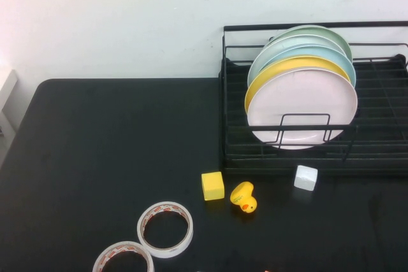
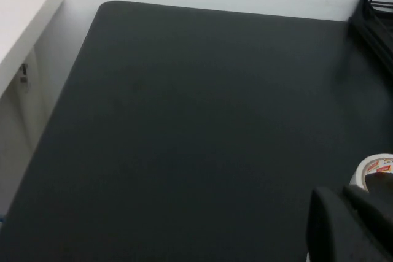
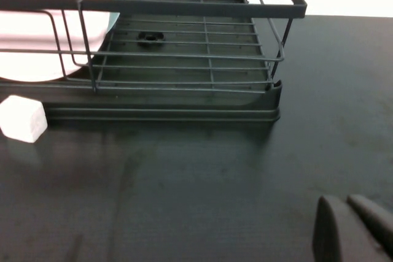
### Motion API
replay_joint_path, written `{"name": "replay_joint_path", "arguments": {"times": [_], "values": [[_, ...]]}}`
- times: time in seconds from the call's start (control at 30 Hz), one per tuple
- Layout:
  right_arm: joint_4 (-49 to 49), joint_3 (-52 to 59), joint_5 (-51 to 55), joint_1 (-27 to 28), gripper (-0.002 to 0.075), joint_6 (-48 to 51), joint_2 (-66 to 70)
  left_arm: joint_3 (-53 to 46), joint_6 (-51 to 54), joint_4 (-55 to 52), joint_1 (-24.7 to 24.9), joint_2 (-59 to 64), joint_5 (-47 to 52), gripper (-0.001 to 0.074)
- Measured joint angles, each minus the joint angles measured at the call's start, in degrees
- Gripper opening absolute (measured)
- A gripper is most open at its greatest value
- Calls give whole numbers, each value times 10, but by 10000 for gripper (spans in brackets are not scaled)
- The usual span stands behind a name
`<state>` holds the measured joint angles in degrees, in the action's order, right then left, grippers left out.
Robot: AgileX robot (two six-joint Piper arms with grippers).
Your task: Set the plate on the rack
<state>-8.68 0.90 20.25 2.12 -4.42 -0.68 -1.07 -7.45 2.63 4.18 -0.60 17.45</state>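
Observation:
The pale pink plate [image 1: 303, 106] stands upright at the front of the black wire rack [image 1: 382, 151], ahead of the other plates. In the right wrist view, the plate [image 3: 37, 47] shows behind the rack's front rail [image 3: 184, 7]. My right gripper [image 3: 342, 200] hovers shut and empty over the black table, on the near side of the rack's right end. Shut and empty too, my left gripper [image 2: 339, 193] hangs over the table beside a tape roll [image 2: 376, 170]. Neither gripper shows in the high view.
Behind the pink plate stand a yellow plate [image 1: 287, 67], light blue plates [image 1: 299, 48] and a green plate [image 1: 325, 30]. A yellow cube [image 1: 213, 185], a rubber duck [image 1: 243, 197] and a white cube [image 1: 305, 178] lie before the rack. Two tape rolls [image 1: 165, 229] [image 1: 123, 258] sit near the front.

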Motion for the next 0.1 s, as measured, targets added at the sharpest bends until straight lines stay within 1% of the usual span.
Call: {"name": "replay_joint_path", "arguments": {"times": [0.1], "values": [[0, 0, 0, 0, -2, 0, 0, 0, 0, 0, 0, 0, 0, -3]]}}
